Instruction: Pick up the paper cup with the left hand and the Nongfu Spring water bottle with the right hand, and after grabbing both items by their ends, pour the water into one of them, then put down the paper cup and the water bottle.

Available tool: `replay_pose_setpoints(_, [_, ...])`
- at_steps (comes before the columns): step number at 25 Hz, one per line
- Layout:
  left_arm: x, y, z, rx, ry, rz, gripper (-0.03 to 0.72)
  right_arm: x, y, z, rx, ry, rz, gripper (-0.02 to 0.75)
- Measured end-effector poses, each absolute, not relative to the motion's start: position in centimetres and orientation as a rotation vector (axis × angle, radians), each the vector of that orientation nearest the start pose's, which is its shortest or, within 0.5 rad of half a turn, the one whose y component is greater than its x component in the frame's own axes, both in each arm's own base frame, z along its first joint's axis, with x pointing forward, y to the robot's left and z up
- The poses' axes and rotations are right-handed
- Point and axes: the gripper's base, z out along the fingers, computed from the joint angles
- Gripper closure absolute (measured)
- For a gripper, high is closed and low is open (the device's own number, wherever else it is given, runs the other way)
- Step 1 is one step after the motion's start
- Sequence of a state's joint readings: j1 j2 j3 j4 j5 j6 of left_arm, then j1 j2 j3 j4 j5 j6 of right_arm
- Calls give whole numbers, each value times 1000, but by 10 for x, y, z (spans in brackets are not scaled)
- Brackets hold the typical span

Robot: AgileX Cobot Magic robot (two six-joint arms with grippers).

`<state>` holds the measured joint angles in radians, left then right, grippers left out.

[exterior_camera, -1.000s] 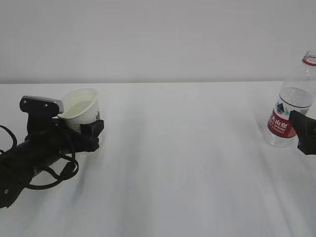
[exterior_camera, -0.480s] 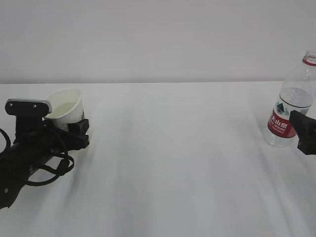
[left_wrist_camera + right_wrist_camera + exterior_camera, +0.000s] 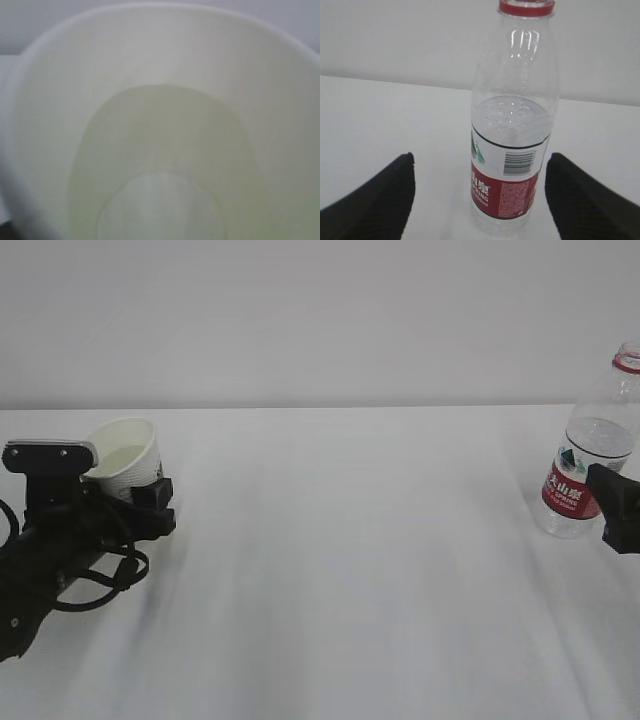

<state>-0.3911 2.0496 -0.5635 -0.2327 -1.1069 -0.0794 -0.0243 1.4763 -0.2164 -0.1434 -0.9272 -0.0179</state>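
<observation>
We saw the left hand [image 3: 140, 502] low at the table's [image 3: 350, 570] near left, its fingers clamped around the paper cup [image 3: 125, 456], which tilted slightly. The wrist camera looked straight into the cup, where a shallow pool of water [image 3: 165, 180] lay. At the right edge the right hand [image 3: 479, 197] had its fingers spread apart on either side of the Nongfu Spring water bottle [image 3: 512, 120], touching neither side. The bottle stood upright, uncapped and partly full.
</observation>
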Motion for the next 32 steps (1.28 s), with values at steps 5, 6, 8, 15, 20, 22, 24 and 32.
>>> replay_pose_setpoints(5, [298,-103,83,51,1876,-201,178,217,5,163,-154,1813,13,133])
replay_pose_setpoints(6, [298,-102,82,52,1879,-200,178,217,5,163,-154,1813,13,134])
replay_pose_setpoints(8, [298,-102,79,54,1887,-196,178,217,5,163,-154,1813,13,139])
replay_pose_setpoints(15, [303,-105,81,51,1871,-202,178,217,5,162,-154,1815,14,140])
replay_pose_setpoints(20, [303,-105,75,54,1887,-196,178,217,5,162,-153,1815,14,141])
replay_pose_setpoints(22, [303,-104,74,55,1890,-195,178,217,5,162,-153,1813,14,142])
replay_pose_setpoints(24, [303,-104,74,55,1891,-195,178,217,5,162,-153,1813,14,142])
replay_pose_setpoints(32, [303,-105,72,56,1892,-194,179,217,5,162,-154,1811,14,143])
